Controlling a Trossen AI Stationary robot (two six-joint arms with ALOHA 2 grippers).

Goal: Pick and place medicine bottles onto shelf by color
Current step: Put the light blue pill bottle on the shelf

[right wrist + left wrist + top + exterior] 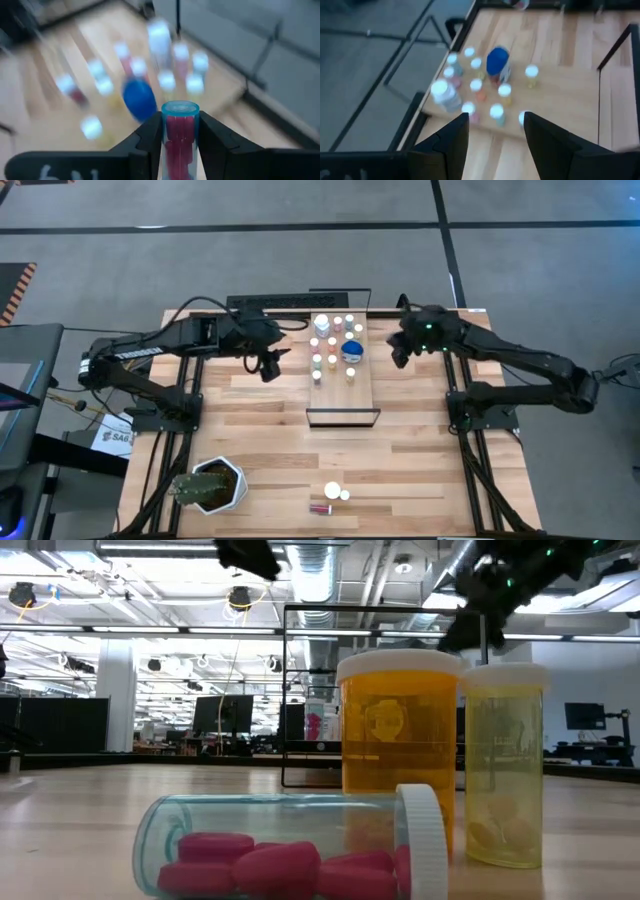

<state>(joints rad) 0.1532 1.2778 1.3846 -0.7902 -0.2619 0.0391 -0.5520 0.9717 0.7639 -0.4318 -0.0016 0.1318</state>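
Overhead, the shelf lay at the table's center, its dark frame at the six o'clock end, and roughly a dozen small bottles stood clustered at its twelve o'clock end, one wide blue bottle among them; blur kept the exact count uncertain. The right gripper hovered at about three o'clock from that cluster, its two fingers clenched on a clear vial of pink pills, one finger pressed against each side. The left gripper hung at about nine o'clock from the cluster, both fingers spread apart with nothing between them. Near the table's six o'clock edge three more bottles waited: an orange bottle and a yellow bottle standing upright side by side, and one clear bottle of pink pills lying on its side beside them. One white plant pot sat toward seven o'clock.
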